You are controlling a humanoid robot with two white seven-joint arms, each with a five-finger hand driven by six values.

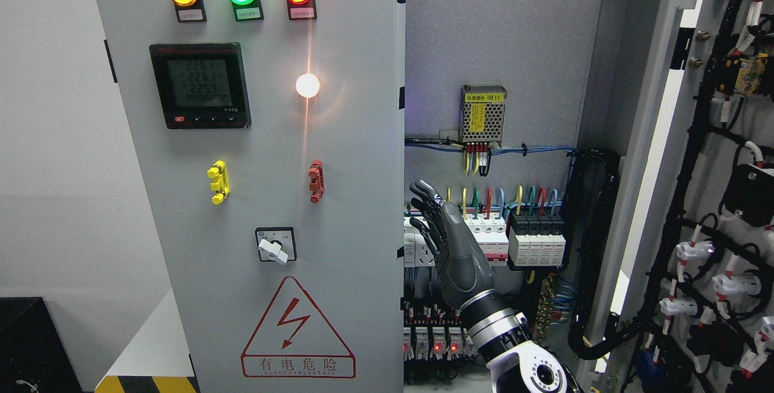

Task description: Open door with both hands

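The grey cabinet has two doors. The left door [272, 139] is shut and faces me. It carries lamps, a meter and a warning sign. The right door [719, 211] is swung wide open to the right, and its wired inner side shows. My right hand [430, 217] comes up from the bottom edge into the open cabinet. It is upright, fingers extended and slightly bent, and holds nothing. Its fingertips [418, 188] are just right of the left door's free edge [401, 199]. I cannot tell whether they touch it. My left arm is out of view.
Inside the cabinet are rows of circuit breakers [526, 236], coloured wires and a meshed power supply [482, 113]. A black cable bundle [595, 248] hangs by the right frame. A black box [30, 344] and a hazard-striped ledge [148, 381] are at lower left.
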